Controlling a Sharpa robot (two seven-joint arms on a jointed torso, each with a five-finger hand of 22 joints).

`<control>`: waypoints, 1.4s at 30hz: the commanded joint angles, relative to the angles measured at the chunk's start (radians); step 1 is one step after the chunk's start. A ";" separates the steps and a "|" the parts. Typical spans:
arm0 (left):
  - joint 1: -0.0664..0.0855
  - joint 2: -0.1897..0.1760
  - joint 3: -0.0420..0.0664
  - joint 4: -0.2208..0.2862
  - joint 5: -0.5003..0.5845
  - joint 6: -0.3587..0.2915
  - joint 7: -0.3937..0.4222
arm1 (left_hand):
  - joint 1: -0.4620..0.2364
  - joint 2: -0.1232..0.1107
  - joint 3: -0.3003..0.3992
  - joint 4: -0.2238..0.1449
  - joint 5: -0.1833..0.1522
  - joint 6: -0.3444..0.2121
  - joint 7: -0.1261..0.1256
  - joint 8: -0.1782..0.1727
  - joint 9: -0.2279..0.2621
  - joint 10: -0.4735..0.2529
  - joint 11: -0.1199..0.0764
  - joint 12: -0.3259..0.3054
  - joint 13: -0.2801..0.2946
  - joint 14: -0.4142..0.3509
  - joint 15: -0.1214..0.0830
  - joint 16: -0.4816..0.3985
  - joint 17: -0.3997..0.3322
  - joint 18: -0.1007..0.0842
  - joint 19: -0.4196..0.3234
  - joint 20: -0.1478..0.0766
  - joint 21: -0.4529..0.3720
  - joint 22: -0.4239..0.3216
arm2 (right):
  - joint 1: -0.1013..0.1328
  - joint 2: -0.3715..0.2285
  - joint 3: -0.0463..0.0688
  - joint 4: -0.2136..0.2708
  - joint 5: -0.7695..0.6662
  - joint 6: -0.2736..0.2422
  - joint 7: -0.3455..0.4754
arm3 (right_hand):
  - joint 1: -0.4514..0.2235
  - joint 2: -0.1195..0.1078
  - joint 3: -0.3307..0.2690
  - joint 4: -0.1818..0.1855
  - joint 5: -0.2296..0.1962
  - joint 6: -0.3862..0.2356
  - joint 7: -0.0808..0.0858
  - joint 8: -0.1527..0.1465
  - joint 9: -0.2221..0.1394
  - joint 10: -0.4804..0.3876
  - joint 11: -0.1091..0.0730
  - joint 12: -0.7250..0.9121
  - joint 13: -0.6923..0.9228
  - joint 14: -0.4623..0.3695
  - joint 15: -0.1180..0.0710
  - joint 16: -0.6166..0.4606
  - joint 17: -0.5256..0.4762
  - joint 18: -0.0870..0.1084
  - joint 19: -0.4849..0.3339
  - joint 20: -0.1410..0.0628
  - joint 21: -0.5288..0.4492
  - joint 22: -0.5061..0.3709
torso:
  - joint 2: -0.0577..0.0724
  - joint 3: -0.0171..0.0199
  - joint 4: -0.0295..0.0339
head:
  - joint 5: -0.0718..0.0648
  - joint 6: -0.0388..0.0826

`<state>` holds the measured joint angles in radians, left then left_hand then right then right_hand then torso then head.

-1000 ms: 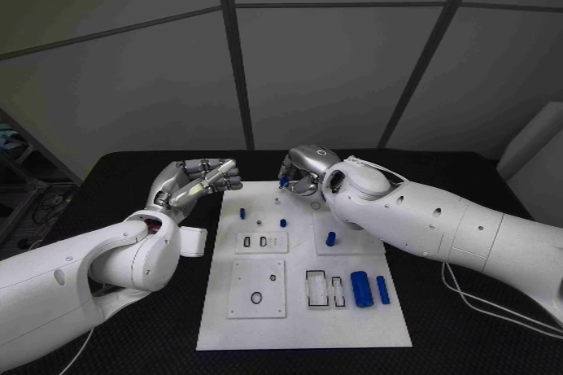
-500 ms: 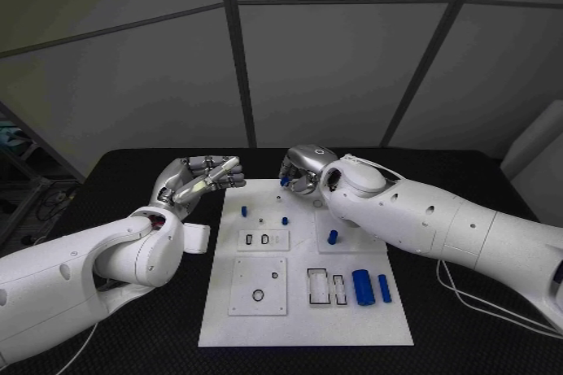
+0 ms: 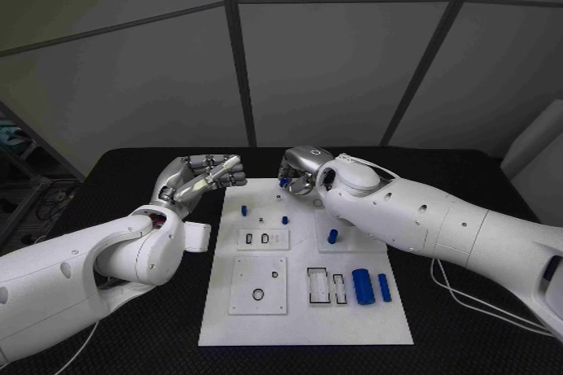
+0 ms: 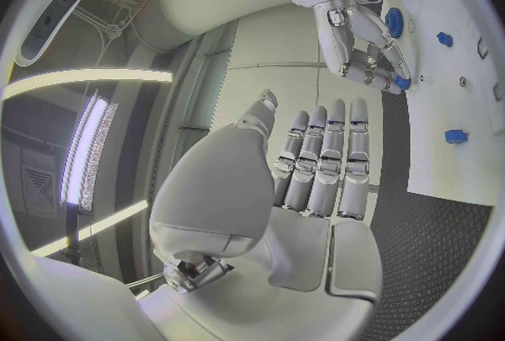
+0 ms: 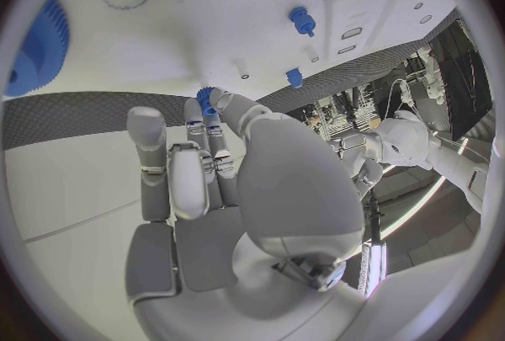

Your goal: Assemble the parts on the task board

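Blue pegs are standing in the white task board, while two blue cylinders are lying loose near its front edge. I'm pinching a small blue part in my right hand above the far edge; my left hand is held partly open, empty.

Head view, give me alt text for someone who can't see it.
The right hand holds a small blue part above the far end of the white task board; the left hand hovers opposite. Two blue cylinders lie on the board.
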<state>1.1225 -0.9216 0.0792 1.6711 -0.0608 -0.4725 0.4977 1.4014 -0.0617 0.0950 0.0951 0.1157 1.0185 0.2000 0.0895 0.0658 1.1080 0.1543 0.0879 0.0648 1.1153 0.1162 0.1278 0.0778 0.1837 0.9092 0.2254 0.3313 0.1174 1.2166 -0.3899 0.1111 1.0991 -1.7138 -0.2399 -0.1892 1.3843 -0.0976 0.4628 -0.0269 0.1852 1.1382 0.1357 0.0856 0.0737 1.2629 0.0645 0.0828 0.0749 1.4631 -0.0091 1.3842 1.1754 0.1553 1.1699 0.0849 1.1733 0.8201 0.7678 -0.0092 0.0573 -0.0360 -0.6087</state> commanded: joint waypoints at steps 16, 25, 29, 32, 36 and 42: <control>0.005 0.003 0.001 -0.008 -0.006 0.022 -0.003 | -0.007 0.004 -0.002 -0.008 -0.003 -0.002 0.007 -0.007 -0.001 -0.008 0.002 -0.008 -0.001 -0.006 0.002 -0.007 -0.001 -0.001 0.002 0.003 -0.004 -0.002 | 0.002 0.021 0.000 -0.025 -0.010 0.037 -0.007 | -0.033 -0.038 0.021 0.004 -0.007 -0.088 0.029 -0.025 -0.010 -0.116 0.037 -0.020 -0.012 0.041 0.029 0.009 -0.004 -0.011 -0.034 0.025 -0.003 -0.019 | 0.000 0.0001 -0.0008 | 0.002 0.002; 0.006 0.004 0.001 -0.008 -0.006 0.024 -0.007 | -0.008 0.004 -0.003 -0.008 -0.003 -0.003 0.008 -0.008 -0.001 -0.010 0.003 -0.010 -0.001 -0.007 0.002 -0.008 -0.001 -0.001 0.001 0.003 -0.004 -0.002 | 0.002 0.019 0.000 -0.025 -0.010 0.032 0.005 | -0.047 -0.062 0.012 0.005 -0.012 -0.128 0.022 -0.024 -0.009 -0.185 0.044 -0.017 -0.012 0.038 0.034 0.010 -0.008 -0.005 -0.056 0.035 -0.017 -0.046 | 0.000 0.0001 -0.0012 | 0.002 0.002; 0.006 0.003 0.001 -0.009 -0.006 0.024 -0.007 | -0.009 0.004 -0.003 -0.008 -0.003 -0.003 0.008 -0.009 -0.001 -0.010 0.003 -0.011 -0.001 -0.007 0.003 -0.009 -0.001 -0.001 0.001 0.003 -0.005 -0.003 | 0.002 0.006 0.000 -0.005 -0.010 0.005 0.012 | -0.049 -0.065 0.007 0.005 -0.016 -0.133 0.017 -0.023 -0.008 -0.195 0.045 -0.015 -0.011 0.037 0.035 0.009 -0.011 -0.004 -0.058 0.037 -0.019 -0.048 | 0.000 0.0012 -0.0020 | 0.002 0.002; 0.006 0.002 0.001 -0.009 -0.006 0.025 -0.007 | -0.009 0.004 -0.003 -0.008 -0.003 -0.003 0.008 -0.009 -0.001 -0.010 0.003 -0.011 -0.001 -0.007 0.003 -0.009 -0.001 -0.001 0.001 0.003 -0.005 -0.003 | 0.002 -0.020 0.000 0.030 -0.006 -0.034 0.019 | -0.049 -0.064 0.005 0.005 -0.014 -0.130 0.015 -0.020 -0.007 -0.195 0.045 -0.012 -0.010 0.035 0.035 0.007 -0.018 -0.004 -0.056 0.038 -0.018 -0.046 | 0.000 0.0018 -0.0027 | 0.001 0.004; 0.006 0.000 0.001 -0.010 -0.006 0.027 -0.007 | -0.009 0.004 -0.004 -0.008 -0.003 -0.003 0.008 -0.009 -0.001 -0.011 0.003 -0.011 -0.001 -0.007 0.003 -0.009 -0.001 -0.001 0.001 0.003 -0.005 -0.003 | 0.002 -0.077 0.000 0.094 0.018 -0.083 0.025 | -0.046 -0.058 0.007 0.007 0.000 -0.107 0.019 -0.011 -0.003 -0.168 0.038 0.011 -0.006 0.033 0.029 0.004 -0.023 -0.006 -0.045 0.036 -0.008 -0.031 | 0.000 0.0018 -0.0036 | 0.002 0.006; 0.006 -0.006 0.001 -0.014 -0.006 0.032 -0.007 | -0.009 0.006 -0.003 -0.009 -0.003 -0.001 0.006 -0.009 0.000 -0.008 0.002 -0.011 0.000 -0.006 0.002 -0.010 -0.001 -0.001 0.001 0.003 -0.005 -0.003 | 0.002 -0.244 0.001 0.233 0.150 -0.097 0.034 | -0.075 -0.081 -0.009 0.025 0.012 -0.091 0.028 -0.012 -0.003 -0.090 0.030 0.046 -0.001 0.039 0.021 0.017 0.002 -0.013 -0.021 0.032 0.014 0.004 | -0.003 0.0024 -0.0157 | 0.003 0.014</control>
<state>1.1270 -0.9272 0.0793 1.6577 -0.0608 -0.4577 0.4864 1.3973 -0.0576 0.0923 0.0924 0.1157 1.0148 0.2038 0.0846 0.0659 1.1044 0.1579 0.0801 0.0648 1.1152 0.1162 0.1222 0.0778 0.1837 0.9092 0.2254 0.3313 0.1157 1.2163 -0.6254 0.1116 1.3178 -1.6573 -0.2952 -0.1720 1.3181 -0.1738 0.4580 -0.0066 0.1932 1.0445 0.1627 0.0724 0.0709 1.1663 0.0947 0.1262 0.0738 1.4677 0.0188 1.3975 1.1746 0.1554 1.1444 0.1162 1.1838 0.8208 0.7668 -0.0074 0.0490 -0.0347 -0.5973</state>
